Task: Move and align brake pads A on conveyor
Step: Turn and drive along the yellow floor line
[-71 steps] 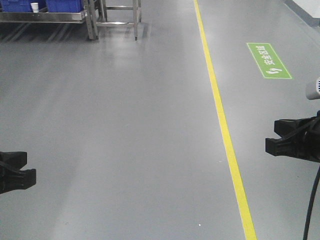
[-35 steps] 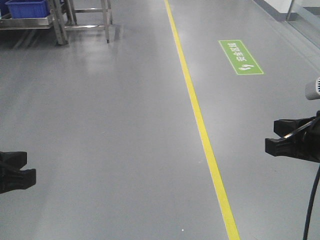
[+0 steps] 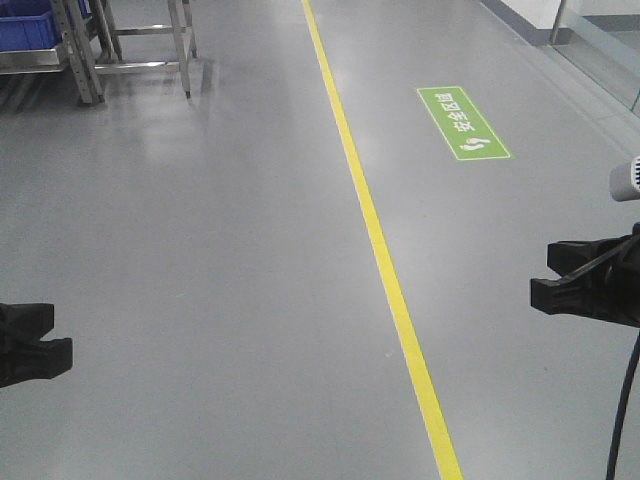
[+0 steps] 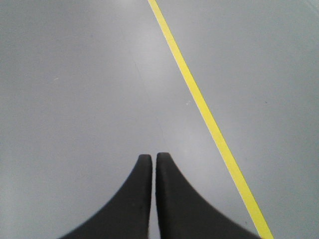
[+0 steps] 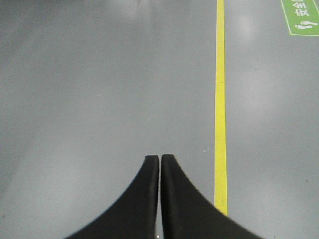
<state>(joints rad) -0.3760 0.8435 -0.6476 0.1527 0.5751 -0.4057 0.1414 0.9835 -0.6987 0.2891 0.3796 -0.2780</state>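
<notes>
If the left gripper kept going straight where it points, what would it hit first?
The left gripper would likely meet only grey floor, left of the yellow line; depth is unclear.

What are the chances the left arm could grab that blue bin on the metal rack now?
Probably not: nothing blocks it, but the blue bin sits on the metal rack far across open floor from the shut left gripper.

Front view faces ahead; wrist views angle down (nearer), sharing its yellow line (image 3: 385, 270).
</notes>
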